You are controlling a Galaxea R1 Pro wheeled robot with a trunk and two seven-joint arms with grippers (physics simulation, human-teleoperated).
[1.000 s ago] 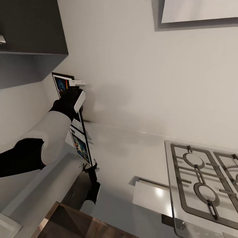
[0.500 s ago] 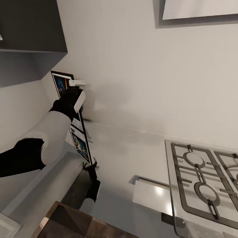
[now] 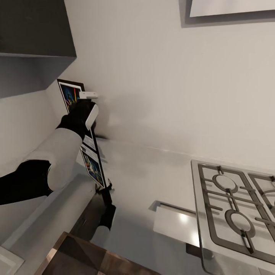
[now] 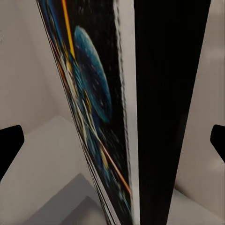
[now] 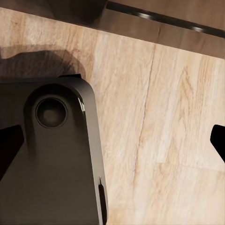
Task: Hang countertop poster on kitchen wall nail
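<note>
White wall ahead: left pincer (image 3: pixel 88 100) is open around the poster (image 3: pixel 93 165), rigid and light, likely slippery; right pincer (image 5: pixel 112 140) spread, empty.

No legible text or labels.

left arm: I reach up and forward, elbow bent | left gripper (image 3: pixel 88 100): open around the poster (image 3: pixel 93 164) edge | right gripper (image 3: pixel 104 190): low, pointing down, fingertips apart
</note>
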